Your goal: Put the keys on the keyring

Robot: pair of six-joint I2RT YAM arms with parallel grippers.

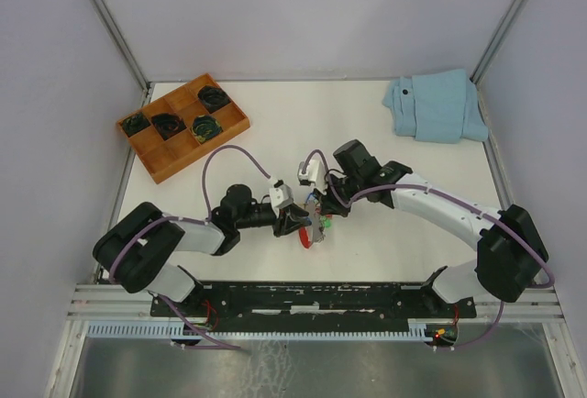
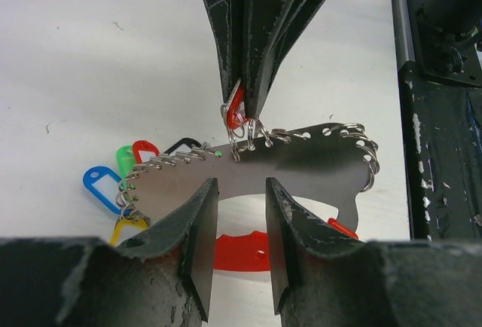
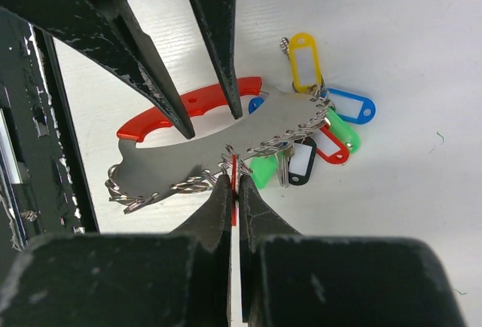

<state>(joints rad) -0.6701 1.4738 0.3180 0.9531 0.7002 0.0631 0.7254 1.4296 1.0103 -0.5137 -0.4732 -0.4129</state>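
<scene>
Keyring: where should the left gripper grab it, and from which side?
By the ring-free edge beside the red band, from that side: the keyring is thin and flat, while its curved edge is crowded with rings, tags and the right gripper holding a red tag.

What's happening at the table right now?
Both arms meet mid-table over the keyring, a grey metal plate edged with small rings, with a red band. The left gripper has its fingers apart, tips near the plate's red-band side but not yet gripping it. The right gripper is shut on a red tag, holding it at the plate's ringed edge. I can't tell whether that tag's ring is threaded on.
</scene>
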